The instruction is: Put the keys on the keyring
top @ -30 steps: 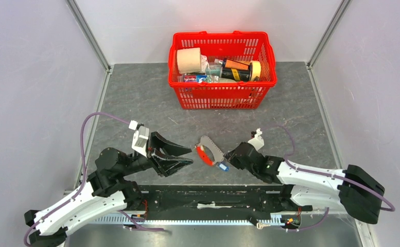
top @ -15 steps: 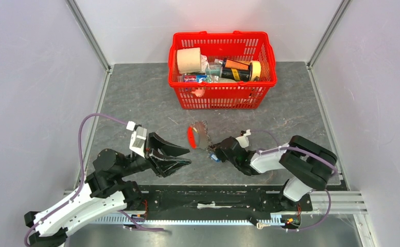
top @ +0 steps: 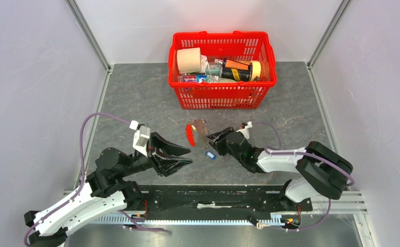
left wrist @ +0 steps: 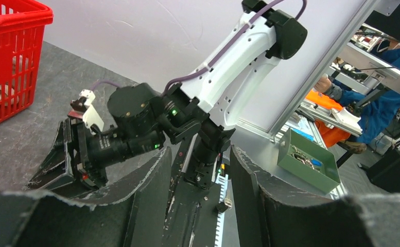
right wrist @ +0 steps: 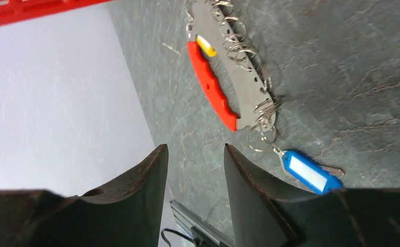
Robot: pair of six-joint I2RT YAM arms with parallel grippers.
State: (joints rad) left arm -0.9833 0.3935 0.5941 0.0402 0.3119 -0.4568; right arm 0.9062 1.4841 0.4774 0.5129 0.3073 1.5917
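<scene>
The keyring lies flat on the grey table: a grey metal plate with a red edge and several split rings. A blue tag with a white label hangs off its last ring and rests on the table; a slim metal tip shows past the tag. My right gripper is just right of the keyring, open and holding nothing. My left gripper is open and holds nothing, high and just left of the tag. A long whitish strip lies on the front rail.
A red basket with a paper roll, tape and bottles stands at the back centre. The right arm's folded elbow sits near the table's right front. Both arm bases and the black rail line the near edge.
The right gripper carried the keyring back and to the left, then opened and let it drop onto the table. The left arm stayed put.
</scene>
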